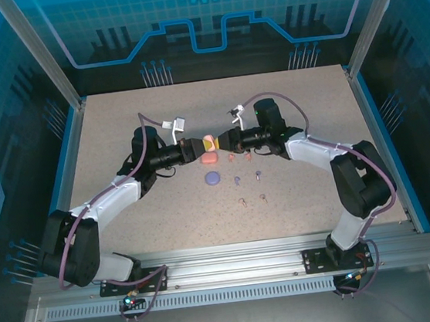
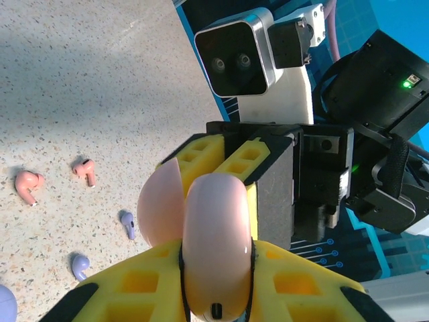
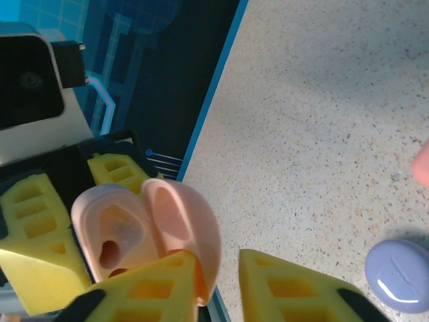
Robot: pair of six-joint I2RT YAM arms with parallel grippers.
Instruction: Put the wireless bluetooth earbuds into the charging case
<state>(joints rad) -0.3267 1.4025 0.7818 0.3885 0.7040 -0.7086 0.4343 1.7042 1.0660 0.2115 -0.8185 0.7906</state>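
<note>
A pale pink charging case (image 1: 209, 141) hangs above the table's middle between both grippers. My left gripper (image 2: 216, 251) is shut on its body (image 2: 218, 228), and the lid (image 2: 159, 208) stands open to the left. My right gripper (image 3: 218, 258) has the lid's rim (image 3: 191, 225) between its yellow fingers, against the left one. A gap shows at the right finger (image 3: 295, 288). The case's empty wells (image 3: 110, 241) face this view. On the table lie two coral-pink earbuds (image 2: 28, 186) (image 2: 85, 171), two purple earbuds (image 2: 127, 223) (image 2: 80, 265), and two pale ones (image 1: 242, 201) (image 1: 263, 197).
A coral-red case (image 1: 209, 159) lies just below the held case, and a purple case (image 1: 212, 178) (image 3: 397, 275) lies nearer still. The speckled tabletop (image 1: 150, 207) is bounded by blue edging and aluminium posts. The loose buds lie in a cluster in front of the right gripper (image 1: 223, 141).
</note>
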